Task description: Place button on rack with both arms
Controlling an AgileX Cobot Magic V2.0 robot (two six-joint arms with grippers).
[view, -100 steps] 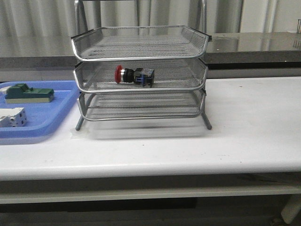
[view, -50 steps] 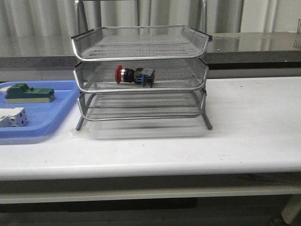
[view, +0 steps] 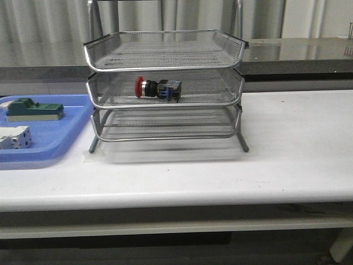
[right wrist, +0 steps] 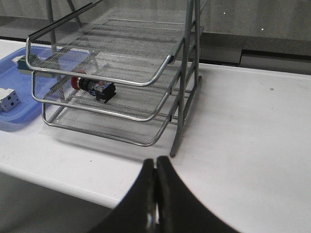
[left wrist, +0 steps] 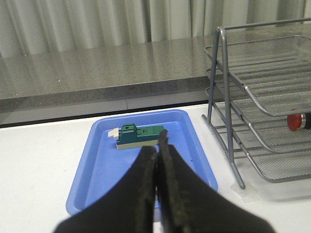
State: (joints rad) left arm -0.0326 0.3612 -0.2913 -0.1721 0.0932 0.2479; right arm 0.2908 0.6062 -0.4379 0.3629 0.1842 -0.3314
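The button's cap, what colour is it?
Red, on the button in the rack; clearest in the front view.

One button (view: pixel 158 88), one rack (view: pixel 164 66), two claws (left wrist: pixel 158 145)

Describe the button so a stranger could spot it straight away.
Find the three-tier silver wire rack standing on the white table, beside the blue tray. The button lies on its side in the middle tier. It is the only thing in the rack, with a red cap and a blue rear block.
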